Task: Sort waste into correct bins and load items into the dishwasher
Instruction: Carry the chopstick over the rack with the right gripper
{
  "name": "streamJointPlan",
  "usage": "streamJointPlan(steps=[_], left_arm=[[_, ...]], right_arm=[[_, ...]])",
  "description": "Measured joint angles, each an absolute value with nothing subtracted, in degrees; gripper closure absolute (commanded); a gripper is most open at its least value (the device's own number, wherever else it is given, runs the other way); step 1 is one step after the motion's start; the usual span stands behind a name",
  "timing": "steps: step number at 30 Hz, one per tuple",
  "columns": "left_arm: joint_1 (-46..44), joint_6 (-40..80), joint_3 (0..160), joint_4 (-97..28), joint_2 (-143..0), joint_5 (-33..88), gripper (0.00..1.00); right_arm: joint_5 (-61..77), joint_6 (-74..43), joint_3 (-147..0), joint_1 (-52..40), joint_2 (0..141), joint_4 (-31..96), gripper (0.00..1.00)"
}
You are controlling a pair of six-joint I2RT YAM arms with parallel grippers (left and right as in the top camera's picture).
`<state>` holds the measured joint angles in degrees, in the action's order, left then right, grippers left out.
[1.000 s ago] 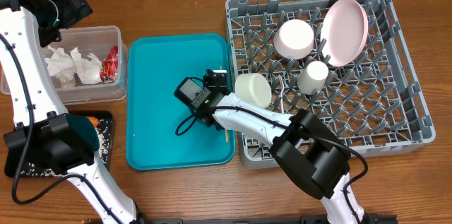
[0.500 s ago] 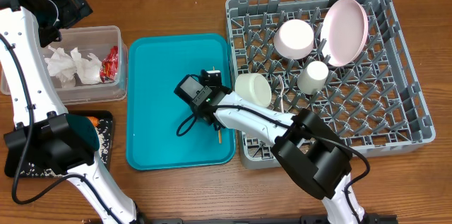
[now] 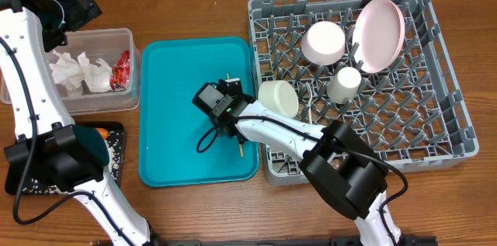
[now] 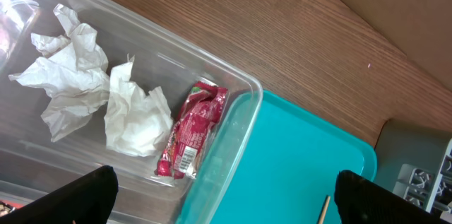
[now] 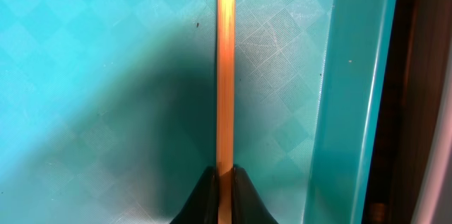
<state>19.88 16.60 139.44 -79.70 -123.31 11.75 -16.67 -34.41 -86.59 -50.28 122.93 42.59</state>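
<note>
– Well, what do we see first on the surface (image 3: 194,5)?
– We see the grey dish rack (image 3: 458,122) at the right. It carries the pink plate (image 3: 380,32), one white bowl (image 3: 323,42) just beside the plate, a second bowl (image 3: 279,98) at the rack's left edge, and the small cup (image 3: 344,84). The teal tray (image 3: 171,122) lies beside the rack. The clear tub (image 3: 128,40) is at the left, near the black tray (image 3: 116,149).
– And what do we find in the tub?
– We find crumpled napkins (image 4: 106,104) and the red wrapper (image 4: 192,131), side by side.
– How do our hands stand?
– Our left hand (image 4: 226,178) hovers above the tub's corner, spread wide and holding nothing. Our right hand (image 5: 225,181) is pinched tight on the thin wooden stick (image 5: 225,68), over the teal tray close to its right rim. We cannot tell whether the stick touches the tray.
</note>
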Motion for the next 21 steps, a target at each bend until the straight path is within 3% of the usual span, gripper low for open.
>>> streamJointPlan(steps=[12,21], left_arm=[[19.9,16.6,139.4,-79.7,-123.3,11.7,0.0],[19.9,16.6,139.4,-79.7,-123.3,11.7,0.0]], right_arm=[[-12.1,-27.6,-93.5,-50.2,122.3,48.6,0.96],[-11.0,-23.0,-94.9,-47.7,110.3,58.6,0.96]])
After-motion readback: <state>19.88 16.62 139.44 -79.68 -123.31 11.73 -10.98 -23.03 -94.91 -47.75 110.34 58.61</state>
